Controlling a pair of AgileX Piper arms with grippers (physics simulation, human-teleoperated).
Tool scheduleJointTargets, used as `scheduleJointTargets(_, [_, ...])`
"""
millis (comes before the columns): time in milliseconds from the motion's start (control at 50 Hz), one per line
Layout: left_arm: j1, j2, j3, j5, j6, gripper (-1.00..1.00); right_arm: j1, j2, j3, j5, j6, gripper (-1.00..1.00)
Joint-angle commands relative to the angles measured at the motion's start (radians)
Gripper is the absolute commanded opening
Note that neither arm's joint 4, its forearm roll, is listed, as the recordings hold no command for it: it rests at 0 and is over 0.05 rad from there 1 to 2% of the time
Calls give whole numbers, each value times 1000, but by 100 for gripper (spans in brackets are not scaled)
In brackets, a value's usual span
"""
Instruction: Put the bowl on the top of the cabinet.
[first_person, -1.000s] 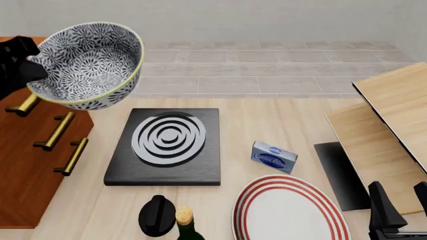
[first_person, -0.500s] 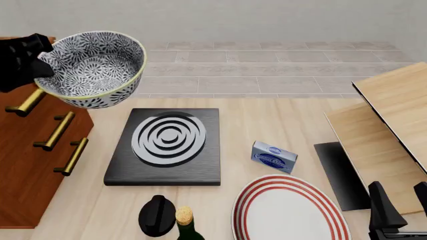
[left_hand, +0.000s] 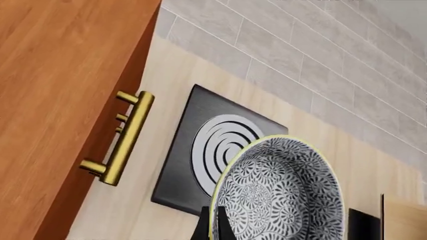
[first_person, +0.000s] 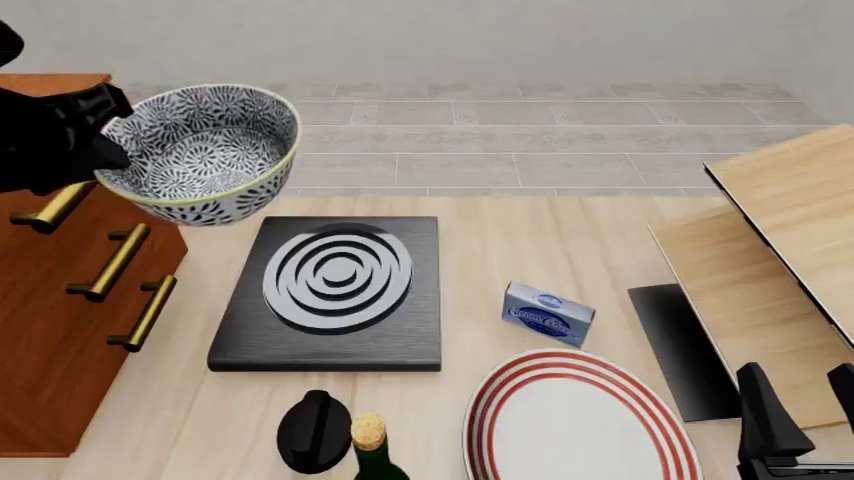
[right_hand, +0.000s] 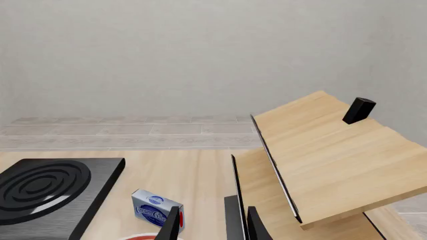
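Observation:
The speckled black-and-white bowl (first_person: 207, 150) hangs in the air beside the upper right edge of the reddish-brown cabinet (first_person: 54, 320), nearly level with its mouth up. My left gripper (first_person: 114, 135) is shut on the bowl's left rim. In the left wrist view the bowl (left_hand: 280, 195) sits over the black hob, with my left gripper (left_hand: 212, 227) pinching its rim and the cabinet (left_hand: 53, 75) with a brass handle (left_hand: 123, 137) alongside. My right gripper (first_person: 805, 410) rests open at the front right corner, holding nothing; in its own wrist view the right gripper (right_hand: 213, 227) faces the pale boards.
On the table stand a black hob with silver rings (first_person: 334, 290), a small blue box (first_person: 547, 312), a red-ringed plate (first_person: 581, 420), a corked bottle (first_person: 370, 445) and a black knob-like object (first_person: 314, 430). Pale wood boards (first_person: 787, 230) slant at the right.
The bowl has levelled out from a tilt and drifted slightly right and down, carried by my left gripper. The right arm has not moved.

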Motion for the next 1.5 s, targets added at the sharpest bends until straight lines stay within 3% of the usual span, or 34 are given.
scheduleJointTargets(20, [5, 6, -15, 2, -18, -100, 0, 0, 0, 0, 0, 100])
scheduleJointTargets(440, [79, 30, -100, 46, -14, -100, 0, 0, 0, 0, 0, 100])
scheduleJointTargets(880, [192, 51, -265, 139, -11, -100, 0, 0, 0, 0, 0, 100])
scheduleJointTargets(1500, [316, 68, -349, 192, -70, -100, 0, 0, 0, 0, 0, 100])
